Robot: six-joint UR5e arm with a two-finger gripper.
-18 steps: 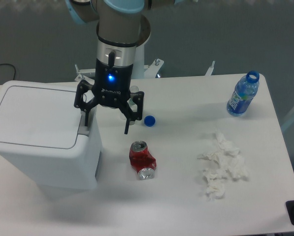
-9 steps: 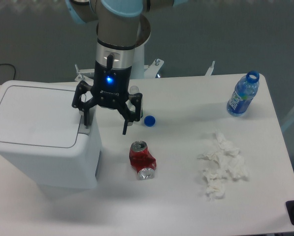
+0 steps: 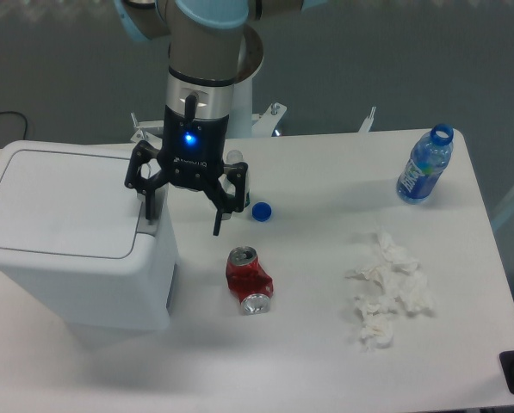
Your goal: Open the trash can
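You see the bin (image 3: 71, 237) standing at the left end of the counter (image 3: 325, 361), its flat white lid down and closed. Your gripper (image 3: 184, 215) hangs at the bin's right edge with its jaws spread wide: the left finger (image 3: 150, 200) comes down over the grey tab at the lid's right side, though you cannot tell whether it touches, and the right finger points down over bare counter beside the bin. A blue light glows on the gripper body. Just right of the gripper lies a blue cap (image 3: 261, 211). A crushed red can (image 3: 249, 280) lies near the bin's right side. Crumpled tissue (image 3: 387, 290) sits farther right, and a capped blue bottle (image 3: 425, 164) stands at the far right corner
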